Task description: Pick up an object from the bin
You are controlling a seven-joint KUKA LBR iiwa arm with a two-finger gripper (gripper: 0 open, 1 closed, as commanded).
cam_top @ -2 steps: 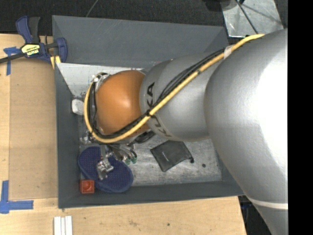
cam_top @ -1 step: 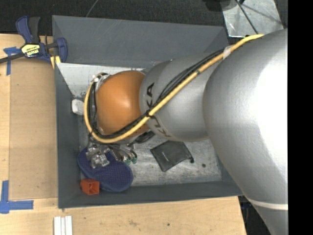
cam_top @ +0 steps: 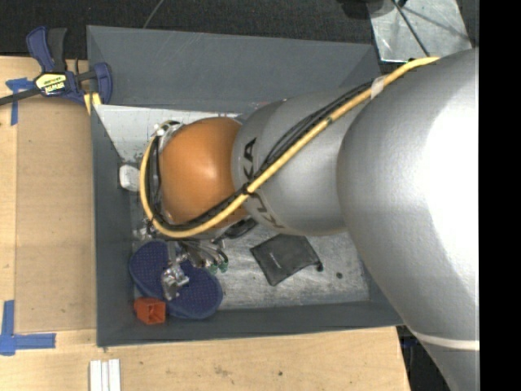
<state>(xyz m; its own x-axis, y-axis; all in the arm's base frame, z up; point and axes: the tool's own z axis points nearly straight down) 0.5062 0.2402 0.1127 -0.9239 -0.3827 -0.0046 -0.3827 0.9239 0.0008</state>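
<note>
A small white thing point(cam_top: 128, 176), half hidden and too cut off to name, sits against the left wall of the grey metal bin point(cam_top: 110, 243) at 9 o'clock. In the 7 o'clock corner lies a small red-orange block point(cam_top: 149, 309), blunt-edged, touching a dark blue flat oval thing point(cam_top: 199, 298) that looks soft and dimpled. Its middle is covered by the gripper point(cam_top: 175, 280), a cluster of shiny metal parts low over it; how wide its grasp stands cannot be told. Above, the smooth orange dome-shaped wrist cover point(cam_top: 195, 177) and a looping yellow cable point(cam_top: 148, 187) hide the bin's centre. At 5 o'clock a dark grey flat square piece point(cam_top: 283, 259) lies tilted on bare speckled floor, apart from the rest. The broad silver arm point(cam_top: 391, 177) masks the right side.
</note>
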